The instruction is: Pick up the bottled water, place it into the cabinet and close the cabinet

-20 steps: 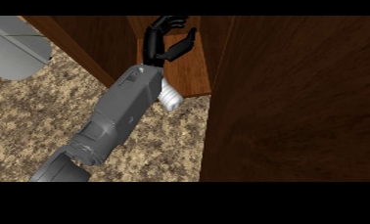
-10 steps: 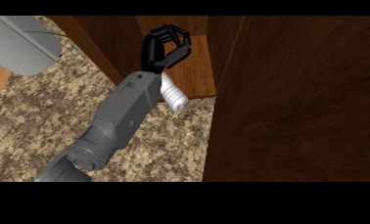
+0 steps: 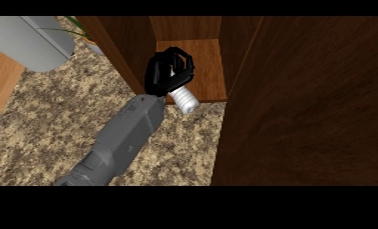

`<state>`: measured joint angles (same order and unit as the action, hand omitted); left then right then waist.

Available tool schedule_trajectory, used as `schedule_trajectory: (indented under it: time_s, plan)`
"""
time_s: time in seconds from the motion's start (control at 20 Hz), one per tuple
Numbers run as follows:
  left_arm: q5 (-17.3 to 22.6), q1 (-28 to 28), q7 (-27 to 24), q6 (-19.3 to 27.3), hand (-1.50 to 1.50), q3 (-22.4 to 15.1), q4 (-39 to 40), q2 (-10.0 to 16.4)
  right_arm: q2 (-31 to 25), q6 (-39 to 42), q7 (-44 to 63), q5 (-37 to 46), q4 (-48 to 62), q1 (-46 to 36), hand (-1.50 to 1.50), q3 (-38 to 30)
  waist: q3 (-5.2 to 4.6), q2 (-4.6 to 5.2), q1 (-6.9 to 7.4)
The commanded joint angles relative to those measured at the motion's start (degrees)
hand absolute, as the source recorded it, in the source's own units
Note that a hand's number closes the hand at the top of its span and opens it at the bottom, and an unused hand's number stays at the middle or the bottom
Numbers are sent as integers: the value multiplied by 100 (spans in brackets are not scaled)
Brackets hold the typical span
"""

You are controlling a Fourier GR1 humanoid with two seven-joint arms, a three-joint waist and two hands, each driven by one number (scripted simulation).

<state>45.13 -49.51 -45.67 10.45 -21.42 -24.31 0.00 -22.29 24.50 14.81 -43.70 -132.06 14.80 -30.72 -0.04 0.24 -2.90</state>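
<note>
A white ribbed water bottle point(image 3: 185, 102) lies tilted at the front lip of the open cabinet's wooden shelf point(image 3: 203, 58), its near end hanging over the counter. My left hand point(image 3: 168, 73) is above it inside the cabinet's opening, with fingers curled round the bottle's far end, which they hide. The grey forearm point(image 3: 125, 133) runs in from the lower left. The cabinet's dark door point(image 3: 303, 103) stands open and fills the right side. My right hand shows nowhere.
The speckled stone counter point(image 3: 52, 123) spreads out at the left. A grey rounded object point(image 3: 37, 40) and a plant's leaves point(image 3: 77, 25) sit at the top left. A wooden edge point(image 3: 7, 80) shows at the far left. The cabinet's left wall point(image 3: 122, 48) stands beside the hand.
The left hand's fingers, spread a second ago, have curled in over the bottle. The bottle has hardly moved. The view has shifted a little, showing more of the shelf.
</note>
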Motion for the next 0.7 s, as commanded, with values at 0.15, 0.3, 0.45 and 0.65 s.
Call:
schedule_trajectory:
  time_s: [0.15, 0.3, 0.45, 0.65]
  plan:
    - [226, 1349, 110, -105, 150, -876, -1465, 0, -85, 133, 280, -172, -117, -42, 150, 68, 4, -53, 241]
    - [-101, 1549, 25, -674, 150, -603, -1419, 41, -312, -32, 741, -637, -717, 104, 150, 91, 0, -52, 272]
    - [-119, 1830, 520, -468, 150, -671, -2266, 354, 103, -254, 792, -340, -1385, 362, 150, 350, 2, -80, 289]
    - [-194, 2524, 815, -787, -150, -864, -3110, 969, 254, -310, 740, -9, -1439, 281, 150, 718, 2, -75, 325]
